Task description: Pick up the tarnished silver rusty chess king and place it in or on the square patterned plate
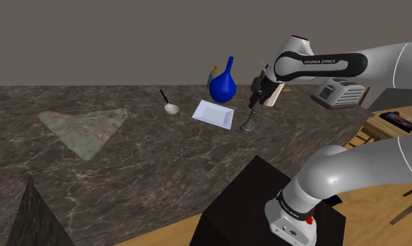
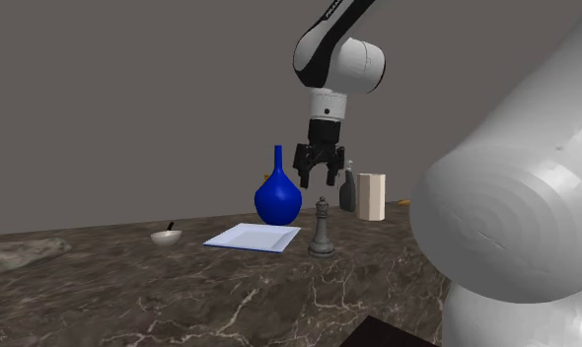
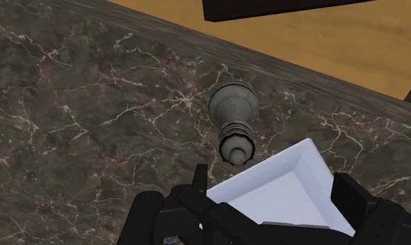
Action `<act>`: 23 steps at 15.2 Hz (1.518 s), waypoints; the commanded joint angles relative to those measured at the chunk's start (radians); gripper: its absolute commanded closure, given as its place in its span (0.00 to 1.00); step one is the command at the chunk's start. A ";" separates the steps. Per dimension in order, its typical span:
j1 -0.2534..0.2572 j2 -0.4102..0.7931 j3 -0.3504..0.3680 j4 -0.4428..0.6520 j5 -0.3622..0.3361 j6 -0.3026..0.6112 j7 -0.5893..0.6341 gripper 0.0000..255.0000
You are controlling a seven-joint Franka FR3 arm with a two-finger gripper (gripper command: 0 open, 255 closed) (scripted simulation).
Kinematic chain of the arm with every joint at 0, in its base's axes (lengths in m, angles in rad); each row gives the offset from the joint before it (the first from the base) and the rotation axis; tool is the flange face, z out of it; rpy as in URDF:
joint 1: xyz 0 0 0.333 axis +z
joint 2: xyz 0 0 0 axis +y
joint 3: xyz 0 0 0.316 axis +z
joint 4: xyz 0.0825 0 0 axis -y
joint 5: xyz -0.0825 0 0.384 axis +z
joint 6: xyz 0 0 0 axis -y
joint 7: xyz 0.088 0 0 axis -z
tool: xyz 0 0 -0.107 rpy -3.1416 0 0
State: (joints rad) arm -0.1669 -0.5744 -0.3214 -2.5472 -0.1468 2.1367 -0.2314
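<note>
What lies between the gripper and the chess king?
Nothing: in the second exterior view, only open air separates the gripper from the chess king standing below.

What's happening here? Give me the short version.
The white arm hangs its black gripper above the grey chess king, jaws open and holding nothing. The king stands upright on the dark marble counter, beside the white square plate, which has nothing on it. The king has not yet been grasped.
</note>
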 commanded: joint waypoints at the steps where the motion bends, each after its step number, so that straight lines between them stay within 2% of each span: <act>1: -0.009 0.036 -0.031 -0.009 -0.009 0.063 -0.025 0.00; 9: 0.000 0.105 -0.053 -0.061 -0.005 0.183 -0.033 0.00; 16: 0.000 0.105 -0.053 -0.061 -0.005 0.183 -0.033 0.00; 17: 0.000 0.105 -0.053 -0.061 -0.005 0.183 -0.033 1.00; 23: 0.000 0.104 -0.052 -0.062 -0.005 0.183 -0.032 1.00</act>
State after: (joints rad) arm -0.1669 -0.4708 -0.3734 -2.6082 -0.1516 2.3201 -0.2636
